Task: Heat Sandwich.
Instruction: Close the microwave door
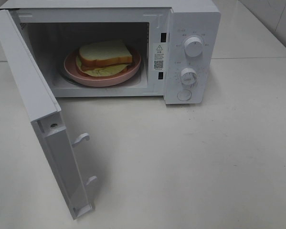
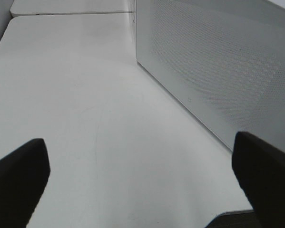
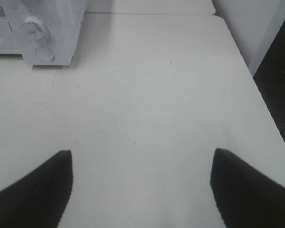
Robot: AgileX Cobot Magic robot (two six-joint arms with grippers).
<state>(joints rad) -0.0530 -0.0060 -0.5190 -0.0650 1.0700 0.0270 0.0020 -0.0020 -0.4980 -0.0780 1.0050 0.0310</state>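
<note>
Here, your sandwich [image 1: 104, 56] sits inside the open microwave [image 1: 193, 19].
Your left tool [image 2: 140, 161] gapes wide and empty over the counter [image 1: 205, 167]. Past the swung-out door [image 1: 33, 105], the sandwich lies on the pink plate [image 1: 131, 71]. Near-right of the microwave, your right tool [image 3: 141, 166] is spread wide, holding nothing.

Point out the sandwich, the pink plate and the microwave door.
sandwich [image 1: 104, 53], high exterior view, on the top bread slice.
pink plate [image 1: 104, 81], high exterior view, on its front rim.
microwave door [image 1: 27, 71], high exterior view, on its top edge.
</note>
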